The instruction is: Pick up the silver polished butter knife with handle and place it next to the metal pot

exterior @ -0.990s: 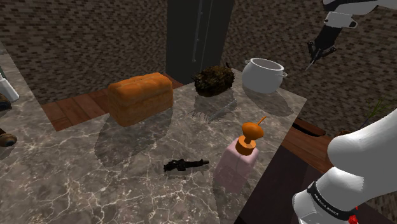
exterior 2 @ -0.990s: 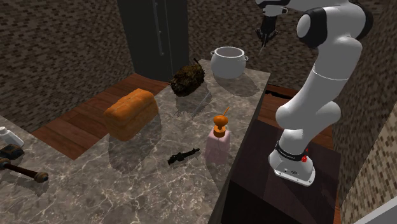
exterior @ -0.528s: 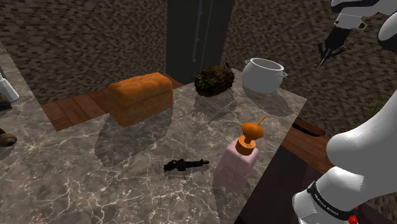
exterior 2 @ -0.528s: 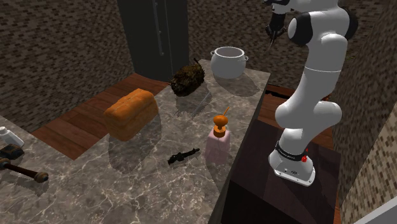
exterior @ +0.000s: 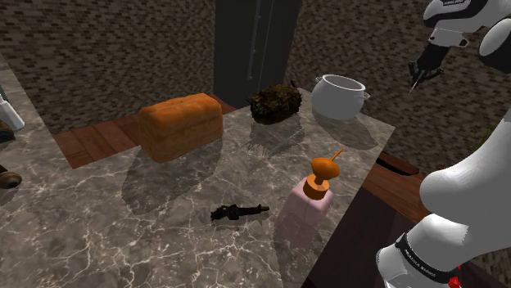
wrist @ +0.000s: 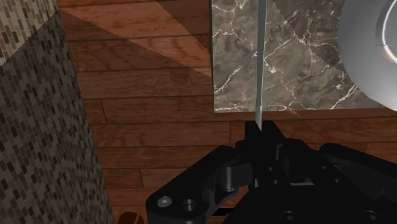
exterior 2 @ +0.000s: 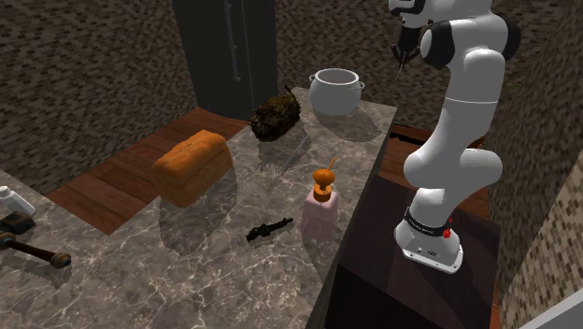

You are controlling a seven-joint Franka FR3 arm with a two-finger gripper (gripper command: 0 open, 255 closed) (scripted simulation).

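My black gripper (exterior: 420,74) (exterior 2: 402,58) hangs high in the air past the counter's far corner, to the shoulder view's right of the metal pot (exterior: 338,96) (exterior 2: 336,92). In the wrist view the gripper (wrist: 259,127) is shut on a thin silver butter knife (wrist: 261,63), whose blade sticks straight out from the fingers over the marble corner. The pot's pale round side (wrist: 372,51) lies off to one side of the blade. Wooden floor shows below the gripper.
On the marble counter (exterior: 147,237) stand an orange bread loaf (exterior: 180,125), a dark spiky clump (exterior: 276,104), a pink soap dispenser with an orange pump (exterior: 311,200) and a small black object (exterior: 238,212). A dark tall cabinet (exterior: 254,41) rises behind the counter.
The gripper with the knife has drifted toward the shoulder view's right, a little farther from the pot. Nothing on the counter moved.
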